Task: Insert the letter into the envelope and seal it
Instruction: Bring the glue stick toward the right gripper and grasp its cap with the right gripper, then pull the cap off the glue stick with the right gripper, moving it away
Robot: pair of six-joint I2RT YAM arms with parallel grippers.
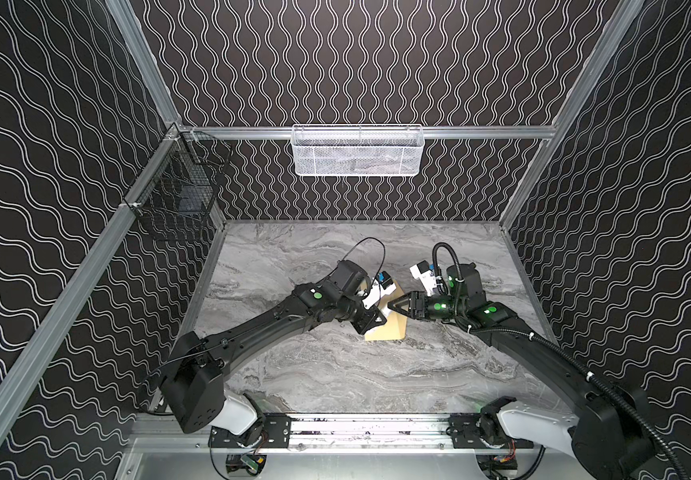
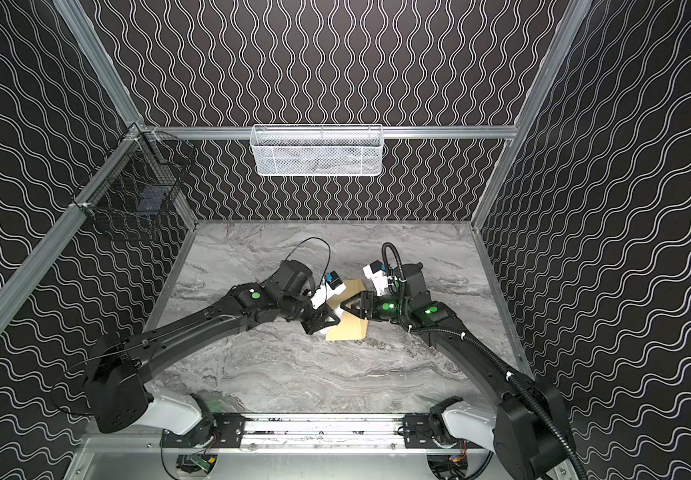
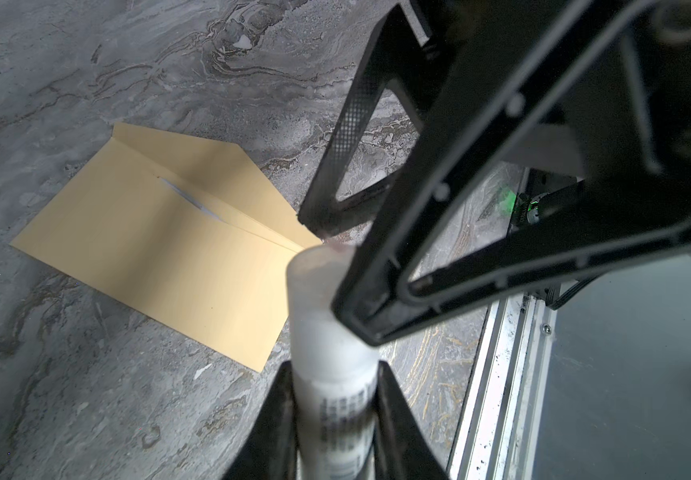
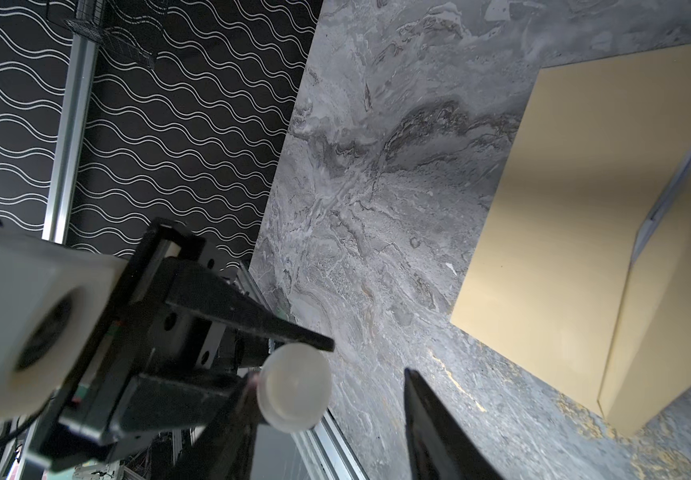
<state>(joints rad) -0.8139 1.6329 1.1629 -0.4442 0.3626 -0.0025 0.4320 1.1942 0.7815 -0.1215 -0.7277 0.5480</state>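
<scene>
Envelope (image 3: 160, 249) sealing all comes down to the pincers here: left gripper (image 3: 333, 368) is clamped on the body of a white tube (image 3: 323, 316) (glue stick, I'd guess). The right gripper (image 3: 327, 266) has its jaws about half open either side of the tube's cap (image 4: 293, 386), holding nothing, with a clear gap on one side in the right wrist view. What I'd worry about: if those jaws land off-centre on that rounded cap, it could squirt out. Or the pull could twist or drag the smooth tube through the left grip and drop it on the paper below. The two sets of fingers are also really close, so a bump seems possible. Pose-wise, in both top views both arms reach in from the near rail (image 1: 368, 430) with elbows out and forearms converging over the middle of the table (image 1: 335, 374), grippers roughly level and nose to nose over the envelope. It lies flat and unheld on the table, flap open, with the letter (image 3: 194, 201) tucked inside, only a white sliver showing at the mouth.
</scene>
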